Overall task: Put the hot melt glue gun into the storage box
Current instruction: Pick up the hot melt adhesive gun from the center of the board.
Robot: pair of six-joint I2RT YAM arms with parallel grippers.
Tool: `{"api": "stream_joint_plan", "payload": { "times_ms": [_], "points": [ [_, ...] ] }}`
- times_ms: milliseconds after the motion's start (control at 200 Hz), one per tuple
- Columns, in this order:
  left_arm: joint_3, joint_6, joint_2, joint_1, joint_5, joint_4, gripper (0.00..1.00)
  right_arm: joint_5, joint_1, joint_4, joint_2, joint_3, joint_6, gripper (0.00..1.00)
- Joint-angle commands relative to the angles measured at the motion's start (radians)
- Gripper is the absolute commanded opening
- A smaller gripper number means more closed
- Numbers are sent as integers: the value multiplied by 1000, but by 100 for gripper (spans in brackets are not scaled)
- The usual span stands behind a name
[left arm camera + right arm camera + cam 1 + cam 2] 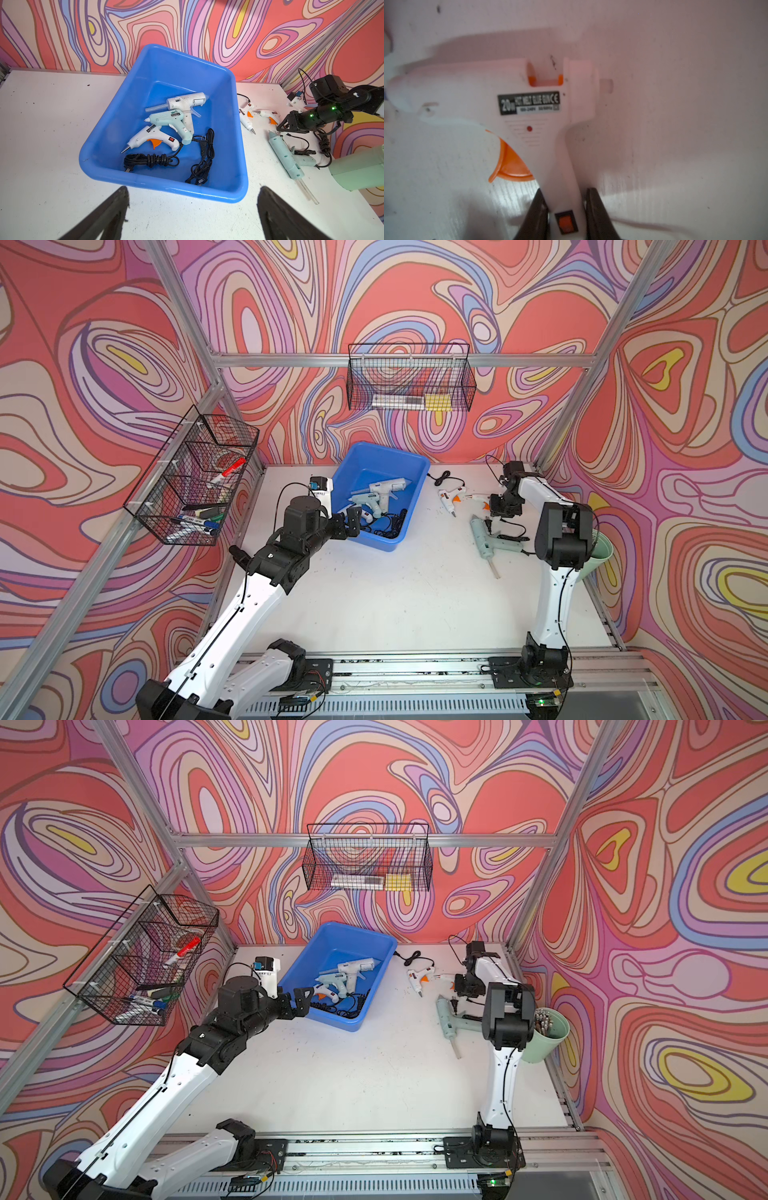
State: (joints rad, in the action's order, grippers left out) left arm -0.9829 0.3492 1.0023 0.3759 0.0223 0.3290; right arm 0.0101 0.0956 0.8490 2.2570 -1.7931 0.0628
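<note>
Two fingers of my right gripper pinch the white glue gun by its handle. My left gripper hangs spread wide, empty, near the blue box.

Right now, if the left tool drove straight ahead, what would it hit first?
Probably the near wall of the storage box: the open left tool points at it across bare table. Depth is unclear; if it rides above the rim, the black cords inside come next.
</note>
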Motion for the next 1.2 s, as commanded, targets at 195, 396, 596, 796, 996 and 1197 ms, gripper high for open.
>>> {"api": "stream_joint_plan", "payload": {
  "times_ms": [195,396,596,796,996,1197],
  "points": [
    [-20,15,-16,-2,-18,10,99,-207,-54,51,-124,60,6,0],
    [-3,24,-11,-2,-27,-2,99,-324,-125,31,-303,61,2,0],
    [-5,26,4,-2,-34,-8,99,-357,-196,-3,-478,91,6,0],
    [-5,26,8,-2,-33,-21,99,-223,-231,-37,-680,141,24,0],
    [14,26,23,-2,6,-58,99,-66,-262,-17,-809,134,31,0],
    [3,31,50,-2,47,-104,99,61,-275,-30,-900,119,44,0]
  ]
}}
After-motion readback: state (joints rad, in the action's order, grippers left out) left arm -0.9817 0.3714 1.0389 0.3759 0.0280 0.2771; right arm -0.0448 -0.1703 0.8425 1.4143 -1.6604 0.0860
